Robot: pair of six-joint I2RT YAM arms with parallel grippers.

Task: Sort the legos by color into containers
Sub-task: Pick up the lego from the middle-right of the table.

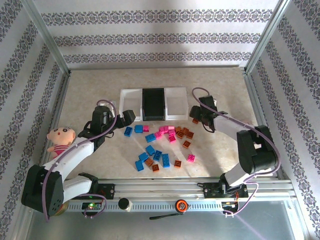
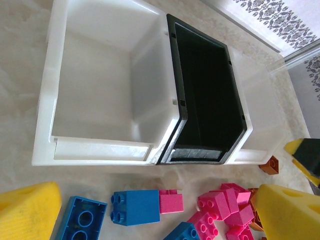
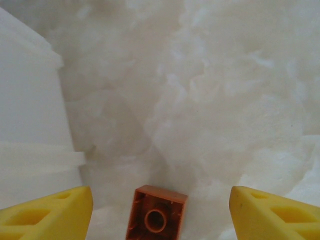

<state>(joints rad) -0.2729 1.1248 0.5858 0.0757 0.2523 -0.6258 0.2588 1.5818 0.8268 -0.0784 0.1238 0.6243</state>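
Enclosure: back wall [image 1: 160, 37] and side walls [image 1: 300, 90] papered white with grey-purple ornamental stripes. Bare aluminium posts [image 1: 47, 37] rise slanting from the desk's two far corners. Desk [image 1: 100, 85]: beige, marbled, matte. Silver extruded rail [image 1: 165, 186] runs along the near edge. Light bright, even and diffuse, with soft shadows.

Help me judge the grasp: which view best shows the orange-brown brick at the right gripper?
Right wrist: the orange-brown brick sits close, hollow side up, within the open right gripper. Top external and left wrist show it tiny.
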